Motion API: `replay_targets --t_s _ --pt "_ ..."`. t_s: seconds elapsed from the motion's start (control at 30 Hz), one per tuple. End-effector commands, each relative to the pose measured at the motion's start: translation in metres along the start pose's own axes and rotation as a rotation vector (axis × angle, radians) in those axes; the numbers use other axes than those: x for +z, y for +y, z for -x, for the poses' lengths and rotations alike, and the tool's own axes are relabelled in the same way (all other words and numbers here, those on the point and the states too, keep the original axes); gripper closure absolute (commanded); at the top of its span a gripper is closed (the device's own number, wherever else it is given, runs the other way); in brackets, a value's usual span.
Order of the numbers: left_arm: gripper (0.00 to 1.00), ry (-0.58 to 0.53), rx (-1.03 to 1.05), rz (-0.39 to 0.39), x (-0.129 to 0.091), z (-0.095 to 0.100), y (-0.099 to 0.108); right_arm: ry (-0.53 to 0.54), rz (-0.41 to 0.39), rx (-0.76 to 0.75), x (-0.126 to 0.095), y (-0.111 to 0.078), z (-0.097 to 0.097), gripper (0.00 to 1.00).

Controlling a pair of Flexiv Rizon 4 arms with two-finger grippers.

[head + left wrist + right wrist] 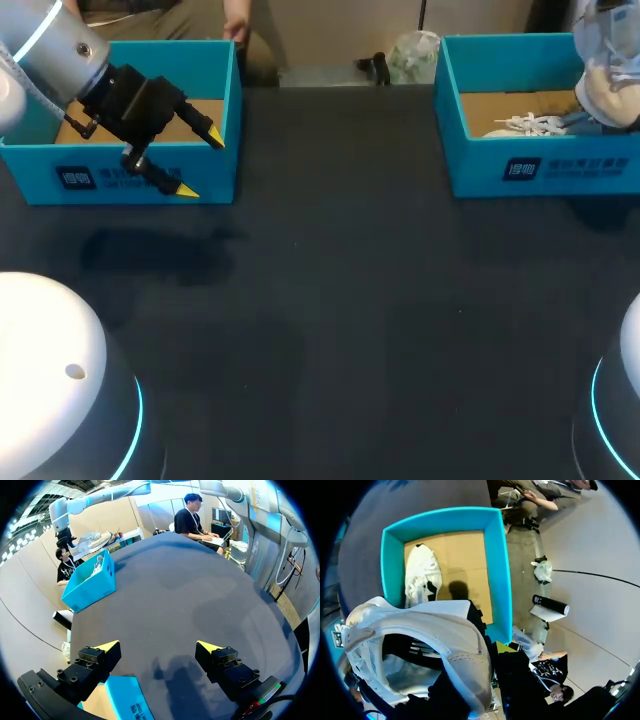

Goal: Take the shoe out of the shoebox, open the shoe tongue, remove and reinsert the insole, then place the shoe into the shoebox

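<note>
The right gripper (492, 652) is clenched on the white shoe (420, 630) above its blue shoebox (540, 170), a light, soft thing best pinched at the firmer heel collar, I'd say, while the left gripper (201, 165) hangs spread open.

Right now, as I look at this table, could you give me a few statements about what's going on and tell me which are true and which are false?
1. The left gripper is open, with nothing between its fingers. True.
2. Both blue boxes are empty. False: a white shoe lies in the right box.
3. A second white shoe hangs in the air above the right box. True.
4. A shoe lies on the dark table between the two boxes. False: no shoe is on the table; one is in the right box and the other is above it.
</note>
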State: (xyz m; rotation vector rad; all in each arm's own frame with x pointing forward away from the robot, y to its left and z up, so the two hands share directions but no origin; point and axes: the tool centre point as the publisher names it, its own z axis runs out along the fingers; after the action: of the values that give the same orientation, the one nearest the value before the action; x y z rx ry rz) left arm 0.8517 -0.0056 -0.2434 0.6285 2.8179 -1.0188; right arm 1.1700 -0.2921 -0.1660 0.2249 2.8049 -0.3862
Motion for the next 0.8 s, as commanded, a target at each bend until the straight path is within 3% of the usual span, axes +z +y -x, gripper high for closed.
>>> replay_targets --t_s 0.03,0.27,0.4,0.63,0.8 --pt "0.00 0.001 0.000 0.003 -0.001 0.000 0.000 0.048 0.005 0.006 0.019 -0.009 0.025 1.00" --pt "0.00 0.001 0.000 0.003 -0.001 0.000 0.000 0.067 -0.002 0.064 0.030 -0.022 0.034 1.00" --pt "0.00 0.001 0.000 0.003 -0.001 0.000 0.000 0.071 -0.017 0.156 0.028 -0.026 0.029 1.00" --pt "0.00 0.001 0.000 0.003 -0.001 0.000 0.000 0.098 -0.097 0.517 0.025 -0.038 0.010 1.00" --pt "0.00 0.001 0.000 0.003 -0.001 0.000 0.000 0.053 -0.133 0.793 0.020 -0.046 0.002 1.00"
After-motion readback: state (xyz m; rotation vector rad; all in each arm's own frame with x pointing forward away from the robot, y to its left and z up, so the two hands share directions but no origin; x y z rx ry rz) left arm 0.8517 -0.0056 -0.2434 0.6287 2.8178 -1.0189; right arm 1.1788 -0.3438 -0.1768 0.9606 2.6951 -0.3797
